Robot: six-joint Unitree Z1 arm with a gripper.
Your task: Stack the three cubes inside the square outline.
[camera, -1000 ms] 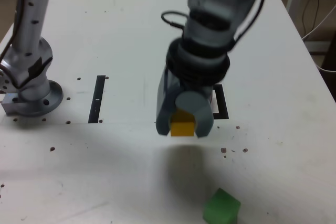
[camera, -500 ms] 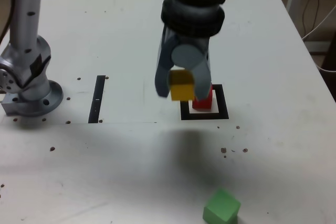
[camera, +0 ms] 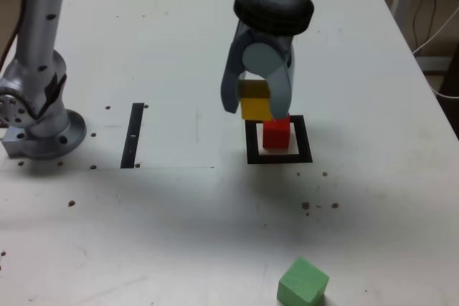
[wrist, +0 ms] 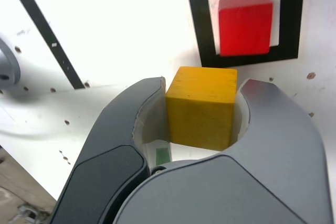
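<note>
While the green cube (camera: 303, 282) is lying near the front, the gripper (camera: 256, 111) is gripping the yellow cube (wrist: 202, 124) aloft. Careful stacking is calling for centring and squaring it over the red cube (camera: 276, 134), which is sitting inside the black square outline (camera: 305, 139), before lowering gently and releasing

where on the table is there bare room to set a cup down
Bare room: between the black strip and the square outline, and in the exterior view right of the green cube. Crowded: the outline itself, with the red cube inside and the claw holding the yellow cube above.
</note>
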